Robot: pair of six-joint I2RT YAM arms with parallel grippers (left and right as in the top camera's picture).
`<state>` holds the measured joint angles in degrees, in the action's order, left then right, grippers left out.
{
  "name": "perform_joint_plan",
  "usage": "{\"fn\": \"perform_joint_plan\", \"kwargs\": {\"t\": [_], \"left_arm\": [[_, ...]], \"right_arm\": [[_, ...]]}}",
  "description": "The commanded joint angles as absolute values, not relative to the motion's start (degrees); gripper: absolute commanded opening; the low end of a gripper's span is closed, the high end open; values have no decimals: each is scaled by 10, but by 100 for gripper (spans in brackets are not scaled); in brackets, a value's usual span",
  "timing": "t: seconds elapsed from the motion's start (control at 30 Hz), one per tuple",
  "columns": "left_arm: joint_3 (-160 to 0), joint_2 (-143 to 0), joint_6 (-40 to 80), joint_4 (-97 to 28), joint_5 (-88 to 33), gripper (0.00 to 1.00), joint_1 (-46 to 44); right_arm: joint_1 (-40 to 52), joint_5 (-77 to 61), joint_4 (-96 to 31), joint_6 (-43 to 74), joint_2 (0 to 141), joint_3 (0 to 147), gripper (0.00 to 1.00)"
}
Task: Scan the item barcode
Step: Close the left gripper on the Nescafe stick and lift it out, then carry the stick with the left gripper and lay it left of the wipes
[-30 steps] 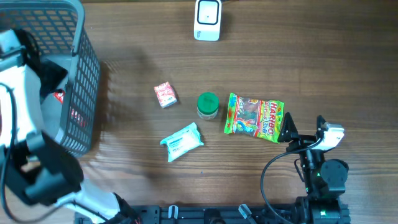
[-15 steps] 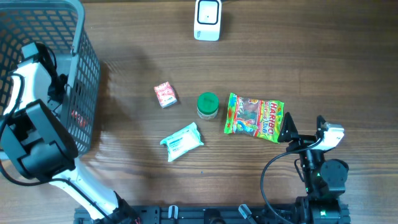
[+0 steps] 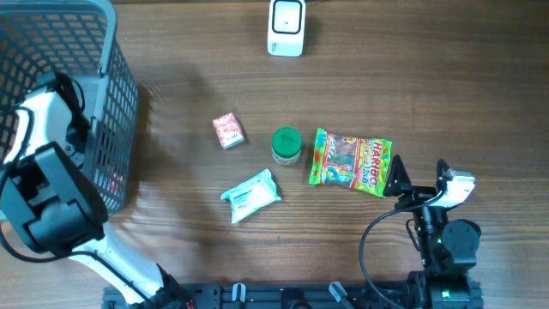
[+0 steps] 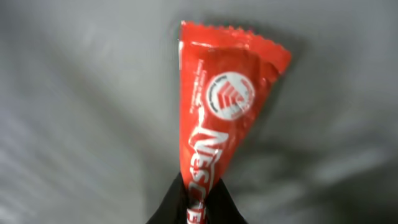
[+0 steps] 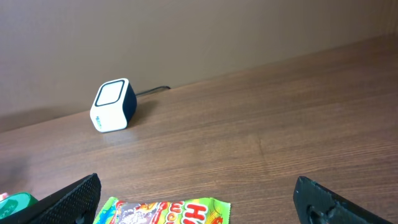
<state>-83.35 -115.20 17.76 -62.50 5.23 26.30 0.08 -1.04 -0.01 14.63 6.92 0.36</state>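
In the left wrist view, a red Nescafe sachet (image 4: 224,118) stands up from my left gripper (image 4: 198,205), whose black fingers are shut on its lower end, with grey basket floor behind it. From overhead, my left arm (image 3: 43,197) reaches down into the grey mesh basket (image 3: 116,77), and its fingers are hidden there. The white barcode scanner (image 3: 286,27) (image 5: 113,106) sits at the table's far edge. My right gripper (image 3: 420,172) (image 5: 199,205) rests open at the front right with nothing between its fingers.
On the table lie a Haribo bag (image 3: 350,161) (image 5: 161,213) just left of the right gripper, a green-lidded jar (image 3: 286,145), a small red box (image 3: 227,130) and a teal wipes pack (image 3: 250,195). The basket fills the left side.
My left arm has swung deeper into the basket and its gripper has gone from open to shut on the red sachet. The right arm and table items have not moved.
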Motion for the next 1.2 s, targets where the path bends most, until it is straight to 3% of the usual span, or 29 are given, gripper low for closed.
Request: {"fn": "perform_joint_plan", "kwargs": {"t": [0.0, 0.23, 0.47, 0.67, 0.9, 1.17], "left_arm": [[-915, -1136, 169, -677, 58, 4, 286], [-1068, -1040, 169, -751, 58, 4, 304], [-1080, -919, 171, -760, 15, 4, 282], [-1080, -830, 174, -769, -11, 4, 189], [-1072, -817, 204, -785, -10, 4, 20], [-956, -838, 267, -750, 12, 4, -61]], "right_arm": [[3, -13, 3, 137, 69, 3, 100], [3, -13, 3, 137, 69, 3, 100], [3, -13, 3, 137, 69, 3, 100], [3, -13, 3, 137, 69, 3, 100], [3, -13, 3, 137, 69, 3, 100], [3, -13, 3, 137, 69, 3, 100]]}}
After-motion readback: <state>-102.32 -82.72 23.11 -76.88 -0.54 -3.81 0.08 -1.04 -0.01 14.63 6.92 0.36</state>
